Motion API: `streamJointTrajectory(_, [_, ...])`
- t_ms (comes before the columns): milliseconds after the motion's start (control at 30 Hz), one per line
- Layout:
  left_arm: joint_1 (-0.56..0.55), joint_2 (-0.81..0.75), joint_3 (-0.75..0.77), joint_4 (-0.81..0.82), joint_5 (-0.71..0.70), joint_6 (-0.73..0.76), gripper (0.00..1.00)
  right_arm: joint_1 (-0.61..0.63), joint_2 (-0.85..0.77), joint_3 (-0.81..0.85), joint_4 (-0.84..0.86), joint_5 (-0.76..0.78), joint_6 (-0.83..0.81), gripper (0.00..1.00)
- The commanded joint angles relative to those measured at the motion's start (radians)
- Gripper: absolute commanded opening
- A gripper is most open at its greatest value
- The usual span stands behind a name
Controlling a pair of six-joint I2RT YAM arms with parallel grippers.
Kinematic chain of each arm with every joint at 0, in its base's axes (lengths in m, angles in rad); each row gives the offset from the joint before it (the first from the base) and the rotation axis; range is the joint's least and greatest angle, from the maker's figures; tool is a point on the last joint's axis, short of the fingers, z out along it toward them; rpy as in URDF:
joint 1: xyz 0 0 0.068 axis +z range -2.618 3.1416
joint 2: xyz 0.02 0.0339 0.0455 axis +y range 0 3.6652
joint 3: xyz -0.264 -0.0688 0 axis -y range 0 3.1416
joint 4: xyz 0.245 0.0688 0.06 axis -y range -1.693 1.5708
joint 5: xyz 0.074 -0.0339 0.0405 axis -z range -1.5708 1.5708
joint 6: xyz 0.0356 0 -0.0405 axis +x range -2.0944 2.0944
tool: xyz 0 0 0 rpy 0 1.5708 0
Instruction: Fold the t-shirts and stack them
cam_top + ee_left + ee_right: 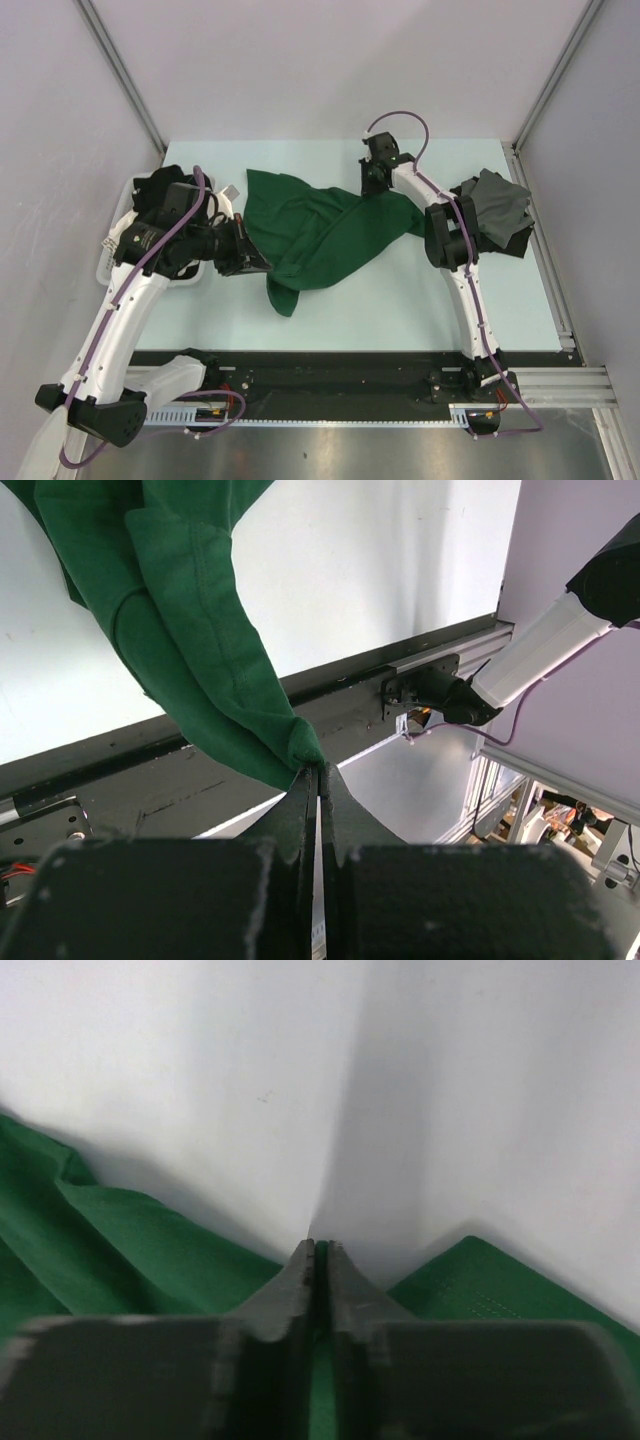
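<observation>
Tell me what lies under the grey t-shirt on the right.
A black t-shirt pokes out beneath the grey t-shirt at its near edge; the rest, and anything else under it, is covered.

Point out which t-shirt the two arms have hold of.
The dark green t-shirt: the left fingers and right fingers both pinch it mid-table. The grey t-shirt lies bunched at the right edge, in neither grip.

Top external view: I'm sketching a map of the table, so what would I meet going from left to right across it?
White basket → dark green t-shirt → grey t-shirt
</observation>
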Motion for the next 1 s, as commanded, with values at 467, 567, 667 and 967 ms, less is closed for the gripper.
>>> streamJointTrajectory(467, [0.007,0.222,0.215,0.066,-0.154,0.161,0.00,-0.069,-0.251,0.115,-0.084,0.066,-0.049,0.00])
streamJointTrajectory(567, [0.027,0.294,0.358,0.063,-0.219,0.193,0.00,-0.119,-0.361,0.129,-0.084,0.095,-0.056,0.00])
streamJointTrajectory(667, [0.070,0.374,0.485,0.087,-0.260,0.186,0.00,-0.171,-0.458,0.129,-0.070,0.121,-0.055,0.00])
streamJointTrajectory(967, [0.197,0.606,0.752,0.225,-0.297,0.155,0.00,-0.276,-0.554,0.169,-0.038,0.135,-0.036,0.00])
